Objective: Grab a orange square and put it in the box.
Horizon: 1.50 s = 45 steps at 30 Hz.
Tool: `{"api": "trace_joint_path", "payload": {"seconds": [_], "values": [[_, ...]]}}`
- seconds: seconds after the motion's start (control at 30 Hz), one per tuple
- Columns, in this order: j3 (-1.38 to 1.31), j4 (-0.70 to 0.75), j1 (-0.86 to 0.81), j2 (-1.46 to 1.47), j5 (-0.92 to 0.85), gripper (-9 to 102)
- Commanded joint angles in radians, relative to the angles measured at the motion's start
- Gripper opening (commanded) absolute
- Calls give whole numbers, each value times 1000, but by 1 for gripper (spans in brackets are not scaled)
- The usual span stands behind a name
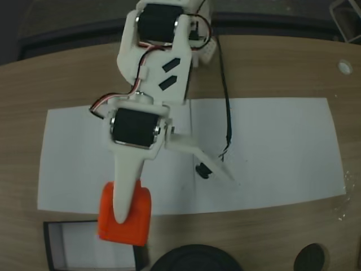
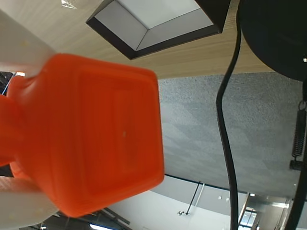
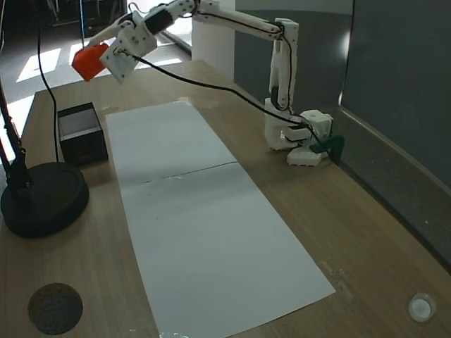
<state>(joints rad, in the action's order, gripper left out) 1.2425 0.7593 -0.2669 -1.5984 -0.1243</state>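
While clamped on orange square (image 3: 89, 63), end effector (image 3: 99, 51) hangs above table | box (image 3: 82, 131): white inside bare

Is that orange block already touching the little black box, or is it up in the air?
Apart. In a fixed view the orange block, held in the hand, hangs well above the table, with clear space down to the black box.

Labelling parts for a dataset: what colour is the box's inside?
White, with black walls; the box shows best in a fixed view.
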Motion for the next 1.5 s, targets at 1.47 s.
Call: {"api": "trace_joint_path", "payload": {"seconds": [1.47], "values": [[-537, 40, -199, 591, 147, 30]]}}
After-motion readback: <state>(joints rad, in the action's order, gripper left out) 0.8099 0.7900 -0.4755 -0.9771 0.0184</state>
